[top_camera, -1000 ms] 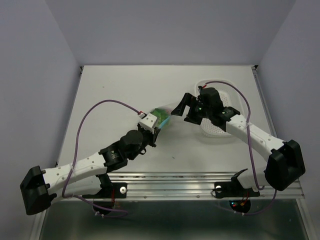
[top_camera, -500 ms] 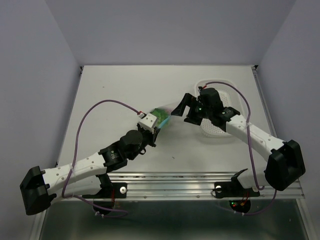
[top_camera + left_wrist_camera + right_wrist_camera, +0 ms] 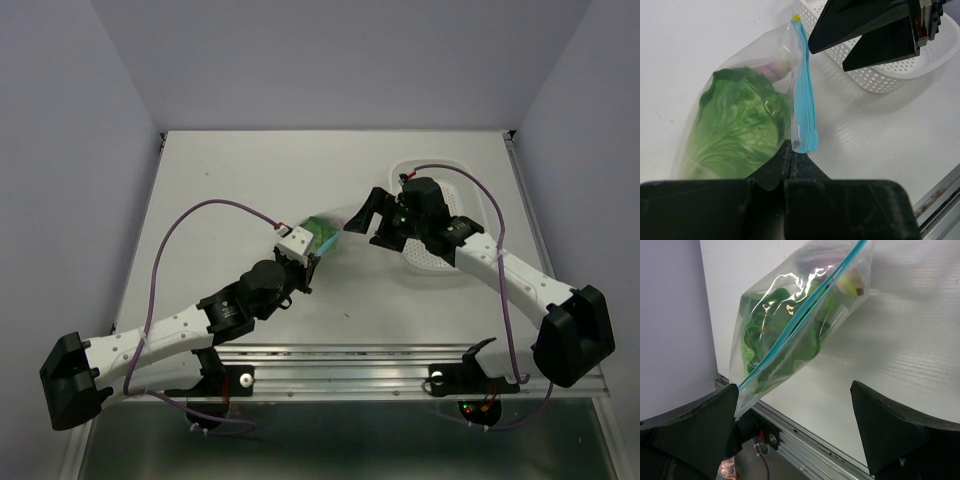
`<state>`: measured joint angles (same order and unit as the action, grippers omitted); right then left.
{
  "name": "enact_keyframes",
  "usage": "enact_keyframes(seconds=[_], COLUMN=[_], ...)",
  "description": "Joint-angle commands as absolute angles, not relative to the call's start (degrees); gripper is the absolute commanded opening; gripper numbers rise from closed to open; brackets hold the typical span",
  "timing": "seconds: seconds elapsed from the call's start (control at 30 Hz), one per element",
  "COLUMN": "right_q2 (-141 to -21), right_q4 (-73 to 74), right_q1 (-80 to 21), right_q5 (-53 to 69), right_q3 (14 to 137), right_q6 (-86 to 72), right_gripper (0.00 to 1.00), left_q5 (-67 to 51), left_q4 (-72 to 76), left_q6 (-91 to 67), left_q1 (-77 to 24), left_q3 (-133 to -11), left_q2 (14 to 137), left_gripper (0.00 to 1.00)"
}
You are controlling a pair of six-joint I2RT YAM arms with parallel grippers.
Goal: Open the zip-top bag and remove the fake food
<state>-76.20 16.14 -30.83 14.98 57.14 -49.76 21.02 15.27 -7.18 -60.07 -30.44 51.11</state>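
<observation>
The zip-top bag (image 3: 326,231) is held off the table at mid-table, its blue-teal zip strip (image 3: 804,95) shut. Inside lie the green leafy fake food (image 3: 740,125) and a purple piece (image 3: 771,70), mostly hidden. My left gripper (image 3: 311,250) is shut on the bag's corner beside the near end of the zip strip, as the left wrist view (image 3: 791,156) shows. My right gripper (image 3: 353,218) is open at the bag's far end. In the right wrist view the gripper (image 3: 795,425) stands wide apart, with the bag (image 3: 800,325) above it and a bag corner by the left finger (image 3: 695,430).
A white perforated basket (image 3: 432,264) sits on the table under my right arm, to the right of the bag; it also shows in the left wrist view (image 3: 890,77). The metal rail (image 3: 350,352) runs along the table's near edge.
My right arm has shifted slightly to the right; its gripper stays open by the bag's far end. The left arm and the bag have hardly moved.
</observation>
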Motion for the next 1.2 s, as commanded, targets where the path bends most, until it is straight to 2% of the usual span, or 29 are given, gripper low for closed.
enact_keyframes(seconds=[0.0,0.77,0.87,0.9,0.93,1.0,1.03,1.13,1.17], right_q2=[-76.2,-82.4,-84.6,-85.1,-85.9,-86.7,-86.9,-86.3,-85.3], right_q4=[14.5,9.3,7.7,7.3,6.9,6.2,6.2,5.9,5.9], right_q1=[-31.2,-31.2,-31.2,-31.2,-31.2,-31.2,-31.2,-31.2,-31.2], right_q5=[15.0,15.6,16.8,17.3,17.4,18.1,18.1,17.1,16.0], right_q3=[56.5,58.4,59.1,59.2,59.3,59.8,59.9,59.6,59.1], right_q6=[-49.9,-51.6,-52.3,-52.4,-52.5,-52.6,-52.7,-52.6,-52.5], right_gripper=[1.00,1.00,0.94,0.91,0.81,0.69,0.55,0.35,0.22], left_q5=[22.1,20.9,20.7,20.7,20.3,20.1,20.1,20.2,20.3], left_q4=[18.5,18.7,18.5,18.5,18.5,18.5,18.5,18.4,18.3], left_q6=[-7.6,-7.6,-7.5,-7.5,-7.4,-7.5,-7.4,-7.6,-7.7], left_q1=[-60.5,-60.5,-60.5,-60.5,-60.5,-60.5,-60.5,-60.5,-60.5], left_q3=[-30.1,-30.0,-30.1,-30.1,-30.1,-30.0,-29.9,-29.8,-29.7], left_q2=[49.9,49.8,49.9,49.9,49.8,49.7,49.7,49.7,49.5], left_gripper=[0.00,0.00,0.00,0.00,0.00,0.00,0.00,0.00,0.00])
